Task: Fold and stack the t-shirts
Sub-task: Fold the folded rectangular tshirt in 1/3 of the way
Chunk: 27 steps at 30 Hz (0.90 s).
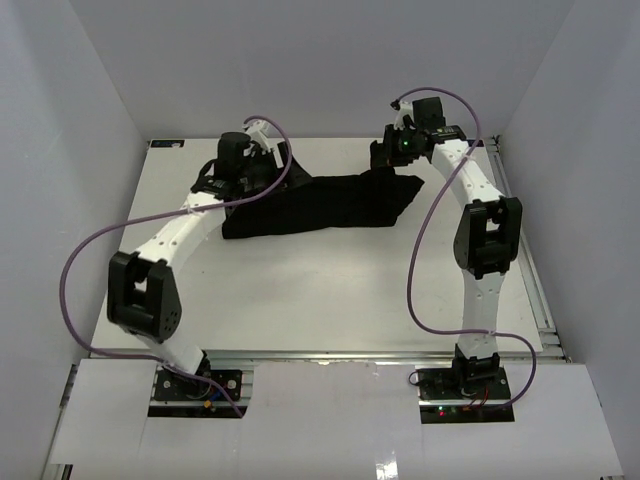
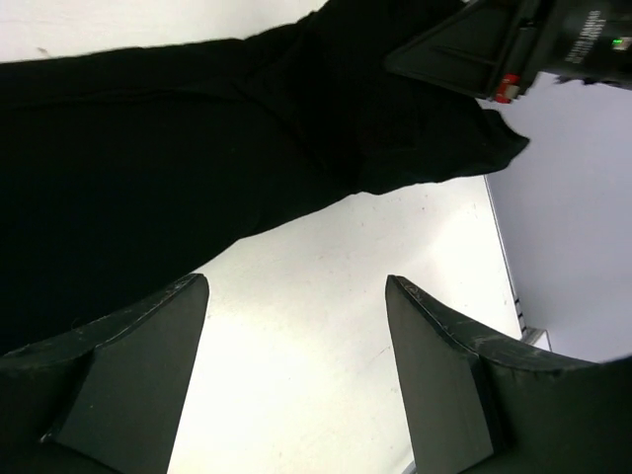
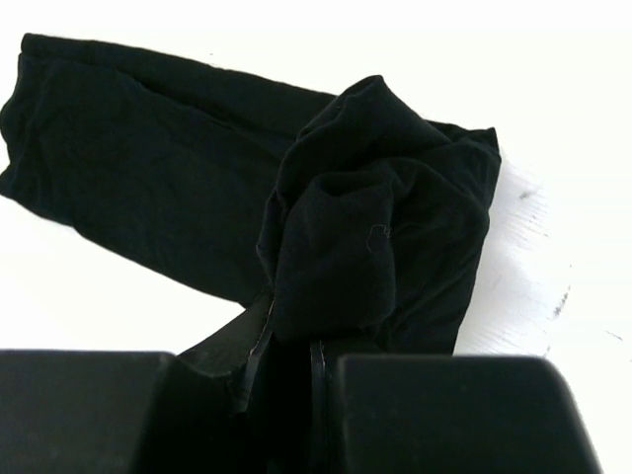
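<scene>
A black t-shirt (image 1: 320, 205) lies bunched in a long band across the far half of the white table (image 1: 330, 290). My right gripper (image 1: 392, 160) is at its right end, shut on a gathered fold of the fabric (image 3: 346, 247); in the right wrist view the cloth runs down between the fingers of that gripper (image 3: 289, 338). My left gripper (image 1: 258, 178) hovers at the shirt's left end. In the left wrist view it (image 2: 296, 280) stands open with only bare table between its fingers, the t-shirt (image 2: 148, 168) lying just beyond them. The right gripper (image 2: 474, 44) shows at the top right of that view.
White walls close in the table on the left, back and right. A metal rail (image 1: 541, 300) runs along the right edge. Purple cables (image 1: 85, 260) loop beside both arms. The near half of the table shows bare white surface.
</scene>
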### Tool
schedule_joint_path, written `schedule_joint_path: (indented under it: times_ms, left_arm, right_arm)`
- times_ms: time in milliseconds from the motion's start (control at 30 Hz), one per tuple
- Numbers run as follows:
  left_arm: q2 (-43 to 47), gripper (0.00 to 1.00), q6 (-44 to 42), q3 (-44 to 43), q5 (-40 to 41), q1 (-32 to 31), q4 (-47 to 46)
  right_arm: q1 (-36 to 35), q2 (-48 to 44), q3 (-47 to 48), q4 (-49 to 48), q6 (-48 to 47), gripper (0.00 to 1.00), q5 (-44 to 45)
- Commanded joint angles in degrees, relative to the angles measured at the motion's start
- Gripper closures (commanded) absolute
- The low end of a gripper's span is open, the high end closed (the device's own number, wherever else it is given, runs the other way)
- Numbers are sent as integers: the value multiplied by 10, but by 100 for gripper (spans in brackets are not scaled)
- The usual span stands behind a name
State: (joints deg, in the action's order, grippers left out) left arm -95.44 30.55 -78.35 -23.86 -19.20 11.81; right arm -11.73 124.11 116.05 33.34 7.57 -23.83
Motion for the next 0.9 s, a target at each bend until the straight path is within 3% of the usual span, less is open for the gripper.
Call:
schedule_joint_path:
  times_ms: [0, 300, 867]
  left_arm:
    - [84, 16, -33, 42, 41, 8, 44]
    - [215, 15, -22, 136, 74, 19, 99]
    - [315, 15, 3, 190, 111, 20, 163]
  right_arm:
    - [-15, 15, 40, -10, 16, 94, 23]
    - [-66, 50, 47, -28, 28, 94, 58]
    - [-119, 113, 66, -80, 42, 94, 114]
